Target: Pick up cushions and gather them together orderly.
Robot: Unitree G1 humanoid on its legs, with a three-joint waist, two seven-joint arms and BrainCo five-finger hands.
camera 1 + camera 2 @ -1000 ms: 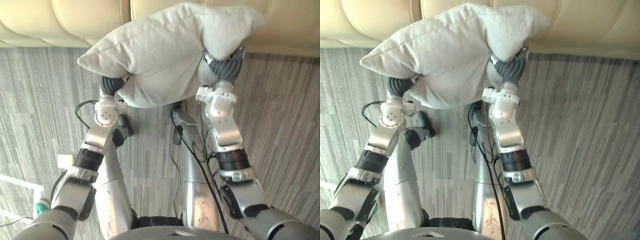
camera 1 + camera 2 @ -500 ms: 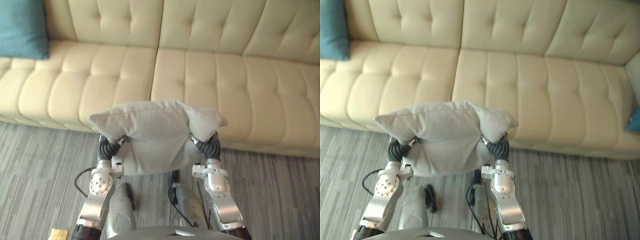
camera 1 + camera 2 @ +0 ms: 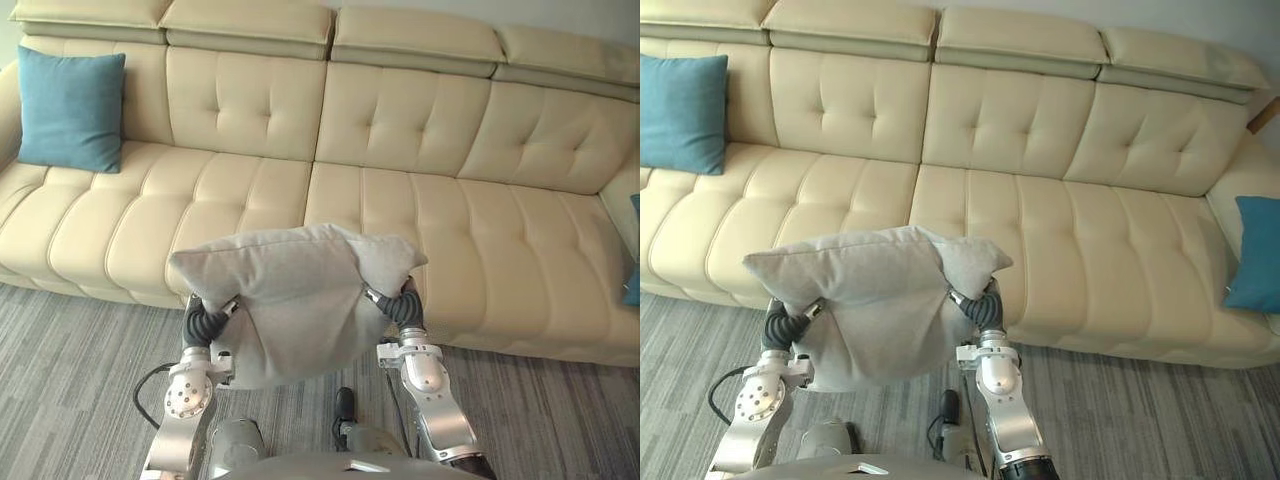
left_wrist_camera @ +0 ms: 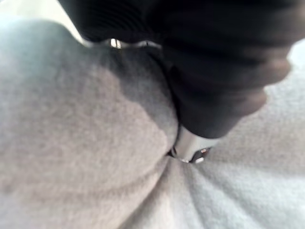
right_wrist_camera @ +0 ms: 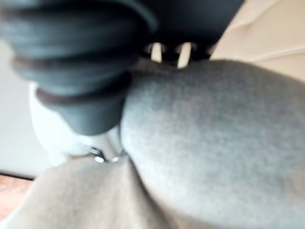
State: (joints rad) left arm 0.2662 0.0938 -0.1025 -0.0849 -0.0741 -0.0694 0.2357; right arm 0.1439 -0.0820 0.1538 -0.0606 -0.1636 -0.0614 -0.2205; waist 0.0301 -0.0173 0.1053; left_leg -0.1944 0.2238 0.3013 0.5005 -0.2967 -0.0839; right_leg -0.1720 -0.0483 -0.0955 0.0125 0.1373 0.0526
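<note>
Before the cream sofa, I am gripping the grey cushion aloft by its ends, left robot hand and right robot hand clamped, needing to carry it level toward the teal cushion.

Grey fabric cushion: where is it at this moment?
In the left eye view the grey fabric cushion is held up, low centre, gripped by the left hand and right hand, before the cream leather sofa.

We see a long cream sofa with little button dents in its back and soft puffy seats. It stands on a grey striped floor, which runs all along the sofa's front edge.
</note>
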